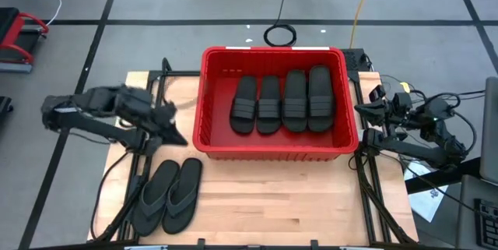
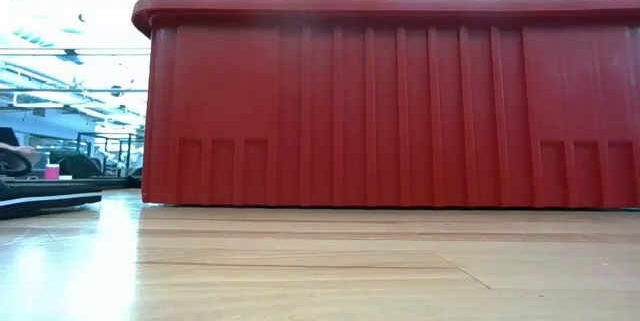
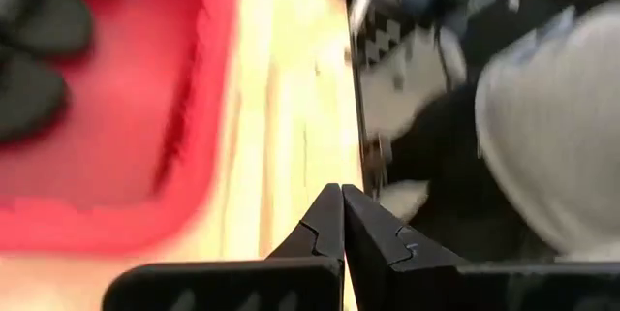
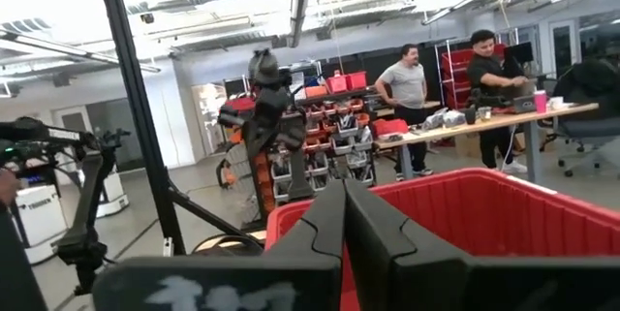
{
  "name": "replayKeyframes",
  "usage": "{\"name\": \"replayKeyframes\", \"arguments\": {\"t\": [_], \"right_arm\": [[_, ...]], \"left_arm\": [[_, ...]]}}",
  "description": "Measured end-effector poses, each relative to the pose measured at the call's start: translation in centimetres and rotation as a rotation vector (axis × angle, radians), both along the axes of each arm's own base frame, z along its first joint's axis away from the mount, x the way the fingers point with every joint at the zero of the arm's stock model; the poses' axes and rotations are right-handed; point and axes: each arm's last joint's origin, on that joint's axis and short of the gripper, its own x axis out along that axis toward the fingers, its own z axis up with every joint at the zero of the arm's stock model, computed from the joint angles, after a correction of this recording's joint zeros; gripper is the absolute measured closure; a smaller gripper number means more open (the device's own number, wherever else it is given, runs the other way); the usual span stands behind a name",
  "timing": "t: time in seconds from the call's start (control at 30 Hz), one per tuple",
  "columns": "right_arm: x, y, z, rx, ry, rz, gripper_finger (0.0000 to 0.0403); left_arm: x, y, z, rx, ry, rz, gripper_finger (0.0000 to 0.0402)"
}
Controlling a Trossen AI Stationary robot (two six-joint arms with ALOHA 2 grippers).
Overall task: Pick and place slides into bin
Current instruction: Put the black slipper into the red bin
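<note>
I am watching the left gripper (image 1: 180,136) hanging with its fingers (image 3: 325,226) clenched on nothing, just beside the left wall of the red bin (image 1: 198,102). The pair of thong-strap slides (image 1: 166,195) is lying on the wooden table (image 1: 280,203) just nearward of those fingers, toward the front edge, side by side and touching. Their long axes are running front to back, tilted slightly, heels toward the fingertips. I am judging the left arm the nearer one by far; the right gripper (image 1: 366,135) is waiting pressed shut at the bin's far side, well apart from the pair, with the whole tub between. Four wide-strap slides (image 1: 282,102) are already lying in a row inside the bin, also front to back. The tabletop around the pair is pale bare wood, flat. In the room beyond I am seeing two people standing at a workbench (image 4: 494,122).
</note>
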Motion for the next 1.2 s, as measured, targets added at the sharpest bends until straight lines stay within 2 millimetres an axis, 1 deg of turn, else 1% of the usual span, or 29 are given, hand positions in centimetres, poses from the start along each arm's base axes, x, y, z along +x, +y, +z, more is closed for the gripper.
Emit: {"name": "replayKeyframes", "arguments": {"t": [0.1,0.17,0.3,0.4,0.53,0.6,0.67,0.73,0.83,0.93,1.03,1.13,1.2], "right_arm": [[-0.1,0.0,0.2,-0.023,-0.003,-0.01,0.0403],[-0.4,0.0,0.4,-0.027,-0.011,-0.036,0.0403],[-0.8,0.0,0.9,-0.055,-0.024,-0.084,0.0403],[-1.1,0.1,1.2,-0.056,-0.023,-0.087,0.0403],[-1.7,0.3,1.3,-0.017,0.018,-0.079,0.0403],[-2.0,0.4,1.2,-0.005,0.054,-0.077,0.0403],[-2.2,0.4,1.1,0.002,0.08,-0.077,0.0403],[-2.3,0.5,1.2,0.005,0.08,-0.076,0.0403],[-2.5,0.5,1.4,0.002,0.07,-0.074,0.0403],[-2.5,0.5,1.4,0.012,0.073,-0.073,0.0403],[-2.5,0.5,1.4,0.012,0.076,-0.075,0.0403],[-2.5,0.5,1.4,0.003,0.071,-0.078,0.0403],[-2.5,0.5,1.5,0.0,0.063,-0.079,0.0403]], "left_arm": [[0.8,-1.6,-1.3,0.031,0.124,-0.06,0.0401],[1.2,-2.8,-2.1,0.074,0.201,-0.068,0.0401],[1.9,-4.9,-3.0,0.136,0.252,-0.046,0.0388],[2.3,-5.9,-4.3,0.161,0.312,0.022,0.0361],[2.0,-6.1,-6.8,0.12,0.477,0.159,0.0307],[1.8,-6.3,-8.0,0.106,0.527,0.207,0.0282],[1.6,-6.7,-8.7,0.093,0.538,0.227,0.0265],[1.7,-7.2,-9.0,0.068,0.508,0.231,0.0254],[2.2,-8.8,-9.3,-0.017,0.408,0.151,0.0243],[2.5,-10.6,-10.8,-0.105,0.373,0.07,0.0229],[2.2,-11.8,-13.1,-0.134,0.444,0.067,0.021],[2.0,-12.4,-15.0,-0.16,0.54,0.138,0.0188],[2.0,-12.7,-15.9,-0.169,0.567,0.188,0.0174]]}}
